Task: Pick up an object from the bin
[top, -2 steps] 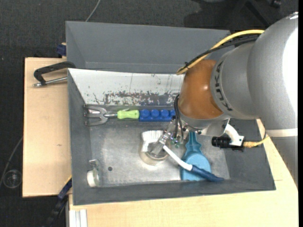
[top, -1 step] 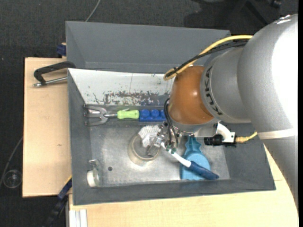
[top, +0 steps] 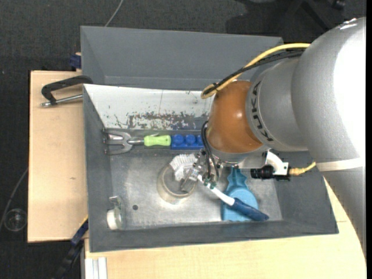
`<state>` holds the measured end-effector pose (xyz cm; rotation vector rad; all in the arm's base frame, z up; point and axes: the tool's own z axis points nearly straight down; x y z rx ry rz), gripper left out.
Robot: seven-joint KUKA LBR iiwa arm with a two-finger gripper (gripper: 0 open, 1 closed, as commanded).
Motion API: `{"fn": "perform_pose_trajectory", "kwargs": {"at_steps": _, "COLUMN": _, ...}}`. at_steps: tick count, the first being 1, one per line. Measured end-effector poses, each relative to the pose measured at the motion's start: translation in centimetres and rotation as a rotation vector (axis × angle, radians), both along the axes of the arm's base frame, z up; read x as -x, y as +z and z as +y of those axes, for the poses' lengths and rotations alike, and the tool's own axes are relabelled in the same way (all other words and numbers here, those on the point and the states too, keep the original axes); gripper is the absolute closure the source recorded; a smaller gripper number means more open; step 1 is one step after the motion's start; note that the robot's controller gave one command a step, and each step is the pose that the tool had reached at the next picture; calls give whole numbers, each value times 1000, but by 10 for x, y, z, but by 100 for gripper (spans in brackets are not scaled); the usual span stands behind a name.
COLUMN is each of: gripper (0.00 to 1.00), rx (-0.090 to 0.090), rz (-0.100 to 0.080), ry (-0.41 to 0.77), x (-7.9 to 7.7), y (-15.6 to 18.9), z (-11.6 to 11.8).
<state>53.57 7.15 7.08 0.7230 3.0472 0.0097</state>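
Observation:
My gripper (top: 201,168) hangs low in the middle of the bin, just under the arm's orange cover. Directly at its left lies a clear round plastic cup (top: 172,186), and a small white brush head (top: 179,162) rests at the cup's upper edge. A white toothbrush with a blue handle (top: 228,199) runs from below the gripper toward the lower right. It lies across a light blue plastic scoop-like piece (top: 239,197).
Along the back wall lie a green-handled tool with a metal forked end (top: 139,140) and a dark blue studded block (top: 186,139). A small white and metal piece (top: 113,215) sits in the front left corner. The arm covers the bin's right side.

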Motion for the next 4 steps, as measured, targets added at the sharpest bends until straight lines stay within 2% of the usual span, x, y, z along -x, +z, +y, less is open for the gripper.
{"fn": "perform_pose_trajectory", "kwargs": {"at_steps": 4, "gripper": 100, "rx": 0, "rz": 2, "ry": 0, "x": 1, "y": 23, "z": 0}}
